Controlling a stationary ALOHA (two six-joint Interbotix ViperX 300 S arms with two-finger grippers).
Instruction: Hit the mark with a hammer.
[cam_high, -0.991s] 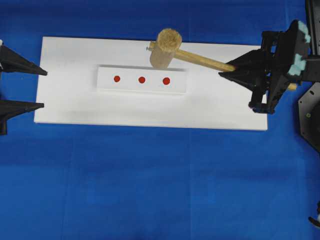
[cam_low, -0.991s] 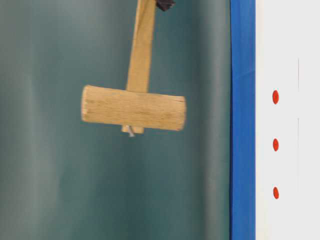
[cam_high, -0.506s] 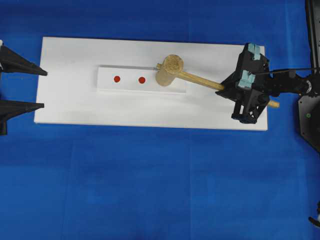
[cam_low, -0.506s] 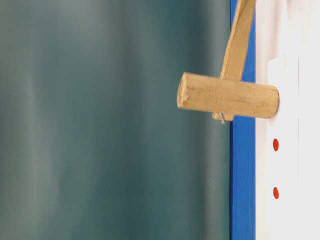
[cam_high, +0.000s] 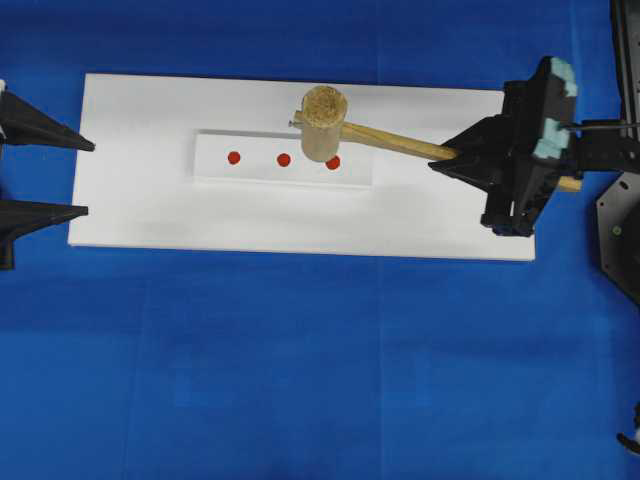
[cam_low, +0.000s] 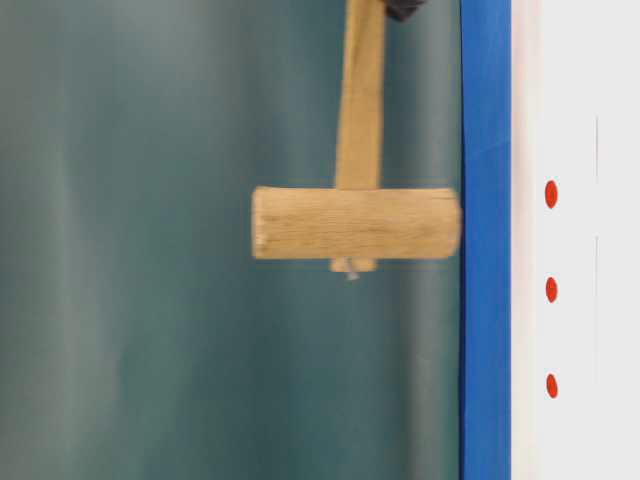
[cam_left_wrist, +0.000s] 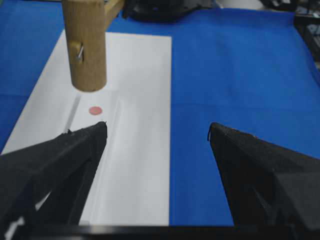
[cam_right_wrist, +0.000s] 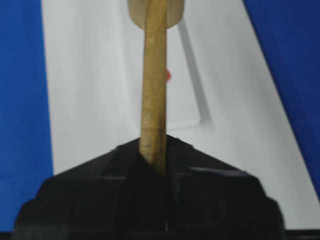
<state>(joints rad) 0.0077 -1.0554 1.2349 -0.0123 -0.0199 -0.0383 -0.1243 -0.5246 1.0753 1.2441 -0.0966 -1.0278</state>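
Cylindrical wooden hammer (cam_high: 323, 123) — grainy, flat-handled.

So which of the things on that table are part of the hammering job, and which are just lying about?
Part of the job:
- hammer, held by the right end effector
- three red marks on the small white strip

Just there:
- left end effector, open and idle
- white board
- blue cloth
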